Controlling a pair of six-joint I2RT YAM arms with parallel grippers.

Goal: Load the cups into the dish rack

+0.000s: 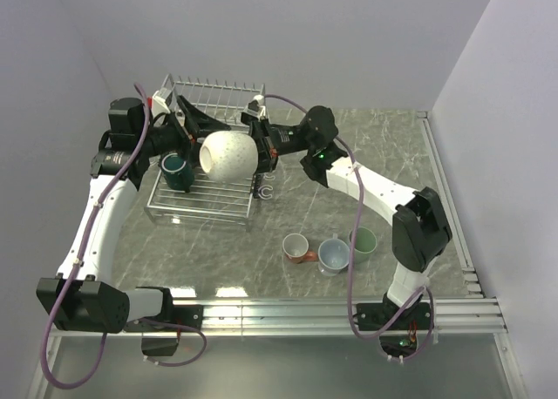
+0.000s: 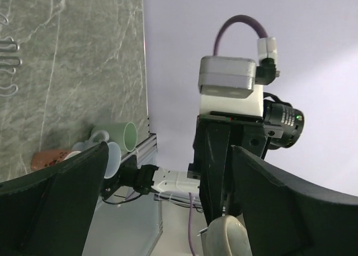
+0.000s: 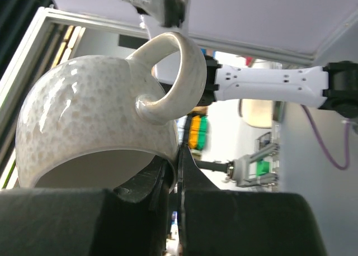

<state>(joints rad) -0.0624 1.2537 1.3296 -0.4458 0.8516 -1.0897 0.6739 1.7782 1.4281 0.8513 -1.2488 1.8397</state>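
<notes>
My right gripper [image 1: 255,155] is shut on the rim of the wide cream cup [image 1: 228,155] and holds it on its side above the dish rack's [image 1: 199,200] right part. In the right wrist view the cup [image 3: 95,122] has its handle up, with its wall pinched between my fingers [image 3: 178,155]. My left gripper [image 1: 200,129] is open and empty, just behind the cream cup; its view shows the cup's edge [image 2: 226,236] between the spread fingers [image 2: 168,155]. A dark green cup [image 1: 179,172] stands in the rack. The tall tan cup is out of view.
On the table to the front right stand a red-brown cup [image 1: 296,246], a blue-grey cup [image 1: 332,256] and a pale green cup [image 1: 363,242]. The rack's upright tines [image 1: 214,92] run along the back. Walls close in on both sides.
</notes>
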